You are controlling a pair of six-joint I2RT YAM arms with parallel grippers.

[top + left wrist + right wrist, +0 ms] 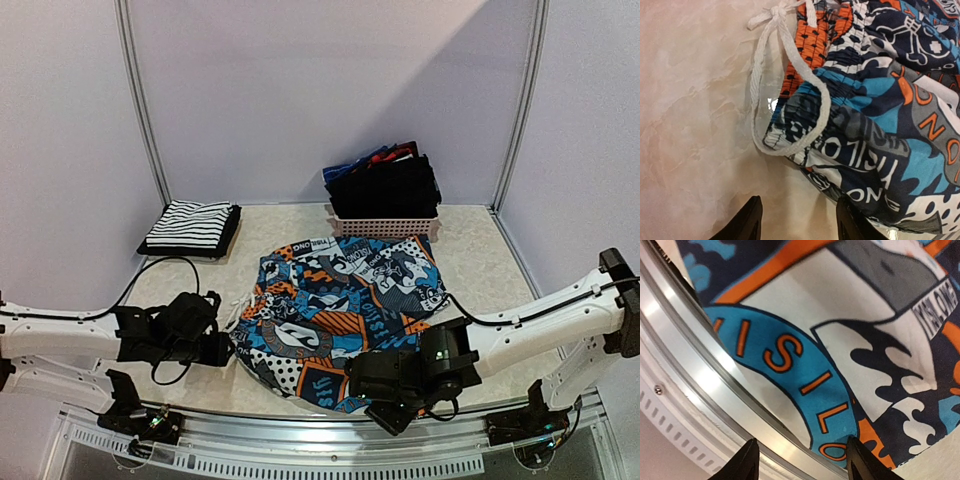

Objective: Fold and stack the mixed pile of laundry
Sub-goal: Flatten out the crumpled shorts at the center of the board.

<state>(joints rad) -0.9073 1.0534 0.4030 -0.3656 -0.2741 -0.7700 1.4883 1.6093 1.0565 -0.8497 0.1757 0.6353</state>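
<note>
At the far left back of the table [470, 250] a white top with thin black stripes [190, 225] lies folded flat on a folded black garment [226, 240], well apart from everything else.

Nearer the front, the left gripper [222, 348] hangs low just beside the left edge of the printed shorts [335, 315]. In its wrist view the two fingers [747, 220] stand apart with nothing between them; bare marbled tabletop [695, 125] shows in the gap, and the right-hand finger sits at the edge of the cloth. The waistband of the shorts [880, 125] is bunched just ahead, and a white drawstring [785, 60] loops off it onto the table (knotted at its far end).

The shorts, a busy blue, orange, white and black print, lie spread in the middle of the table, their near hem reaching the front edge.

Behind them, against the back wall, a pink basket [385, 225] holds a heap of black clothes [385, 185] with bits of blue and red on top.

At the right, the right gripper [372, 388] hovers over the near hem of the shorts. Its wrist view shows the fingers [865, 460] spread, gripping nothing, with the print [840, 340] below them and the metal rail [700, 380] of the table's front edge running along the cloth's border.
</note>
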